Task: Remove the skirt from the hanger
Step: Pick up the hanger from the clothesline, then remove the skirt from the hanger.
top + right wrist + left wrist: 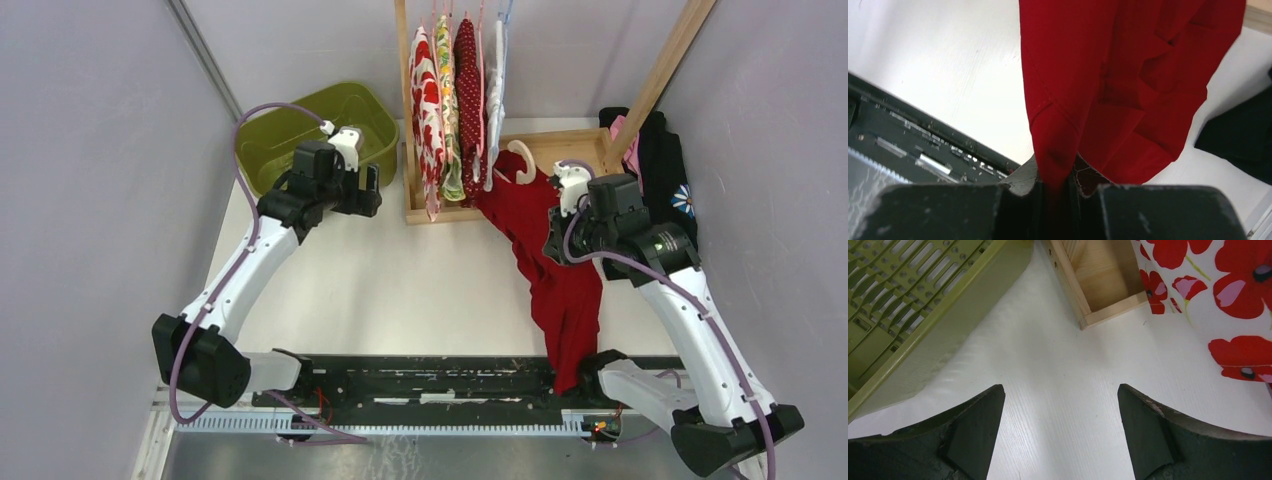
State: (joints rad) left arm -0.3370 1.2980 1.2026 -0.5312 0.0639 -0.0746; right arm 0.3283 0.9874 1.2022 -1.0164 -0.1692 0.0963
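Skirt (560, 290) is sitting clamped in my right gripper (1058, 187) for tugging it off the hanger (520, 160), while my left gripper (1060, 410) is hovering open over the table (1063, 355).

One red skirt (560, 280), four hung garments (428, 110), one green basket (268, 142).

The basket (268, 152) sits left of the rack (560, 145), the skirt (562, 290) at its right.
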